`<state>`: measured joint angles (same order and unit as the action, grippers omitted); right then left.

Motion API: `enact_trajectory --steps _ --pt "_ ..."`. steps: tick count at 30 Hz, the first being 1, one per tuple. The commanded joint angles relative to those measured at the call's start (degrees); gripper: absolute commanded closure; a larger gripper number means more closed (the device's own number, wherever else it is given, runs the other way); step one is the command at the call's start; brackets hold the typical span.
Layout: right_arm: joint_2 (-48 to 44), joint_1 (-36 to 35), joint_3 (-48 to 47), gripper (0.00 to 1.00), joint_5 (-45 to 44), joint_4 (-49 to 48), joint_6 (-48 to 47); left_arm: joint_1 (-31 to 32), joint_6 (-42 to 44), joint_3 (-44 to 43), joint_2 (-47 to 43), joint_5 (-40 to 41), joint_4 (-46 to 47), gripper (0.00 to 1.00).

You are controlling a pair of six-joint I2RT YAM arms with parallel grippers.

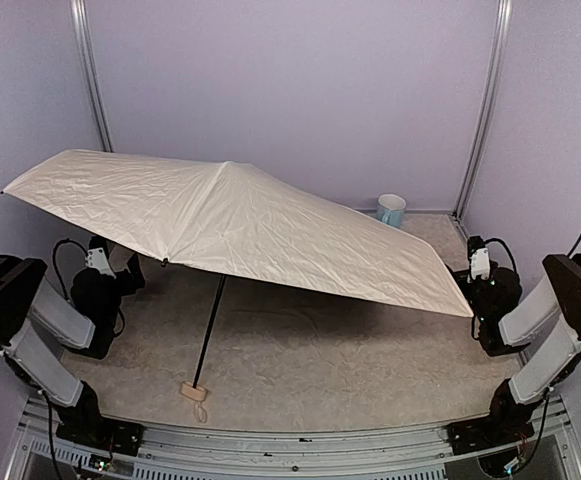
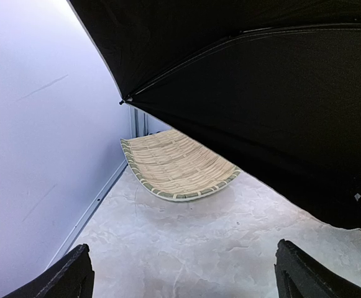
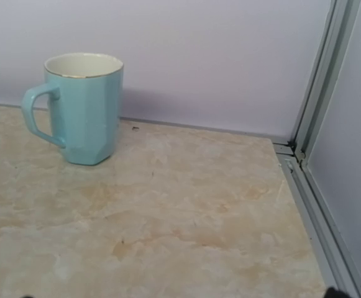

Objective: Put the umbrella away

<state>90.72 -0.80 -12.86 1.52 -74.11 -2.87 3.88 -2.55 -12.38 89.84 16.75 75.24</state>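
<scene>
The bench (image 1: pixel 310 360) is a pale marbled slab, walled in lilac at the back and both sides.

Over most of it spreads the umbrella (image 1: pixel 240 225), fully open. Its cream crinkled canopy is tilted, the left rim raised high near the back-left wall and the right rim sloping down to a point just beside the right arm; whether that tip touches the bench I cannot tell from above. From the left wrist the canopy's underside (image 2: pixel 261 93) shows black, with 1 rib ending in a small tip.

The 2 arms sit folded at the near corners. The left arm (image 1: pixel 40 330) rises from its base out to an elbow by the left wall, then doubles back inward, its wrist tucked under the canopy's left rim. The left hand (image 2: pixel 183 279) is spread wide with nothing in it; its dark fingers (image 2: pixel 65 279) stand at the 2 bottom corners of the wrist view, bare bench between them. The right arm (image 1: pixel 550 320) mirrors that fold, and the right hand (image 1: pixel 480 265) points toward the back-right corner. Its fingers barely show in its own camera, but it appears wide apart and holds nothing.

A shallow woven straw basket (image 2: pixel 177 164) lies on the bench under the canopy, near the back-left corner.

The thin black shaft (image 1: pixel 210 335) slants down from the canopy to the near edge.

A light blue mug (image 3: pixel 81 108) stands upright by the back wall, well apart from the right hand.

The small tan handle (image 1: pixel 194 392) rests on the bench, its loop strap (image 1: pixel 202 410) beside it
</scene>
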Motion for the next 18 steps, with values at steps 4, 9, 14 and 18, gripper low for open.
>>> enact_trajectory --steps 4,9,14,18 --pt "-0.23 0.80 -0.57 0.00 0.35 -1.66 0.67 -0.43 -0.13 -0.98 -0.71 -0.58 0.26 0.01" --pt "-0.33 0.96 -0.76 0.00 0.93 -0.87 0.74 -1.20 -0.41 -1.39 -0.76 -2.43 -0.64 0.01" --pt "-0.27 0.97 -0.67 0.00 1.11 -1.13 0.85 2.68 5.67 -5.93 -7.45 -5.66 -13.85 0.01" --pt "-0.19 1.06 -0.67 0.00 1.18 -1.17 0.85 12.19 10.22 -8.95 -13.45 6.54 -19.31 0.02"
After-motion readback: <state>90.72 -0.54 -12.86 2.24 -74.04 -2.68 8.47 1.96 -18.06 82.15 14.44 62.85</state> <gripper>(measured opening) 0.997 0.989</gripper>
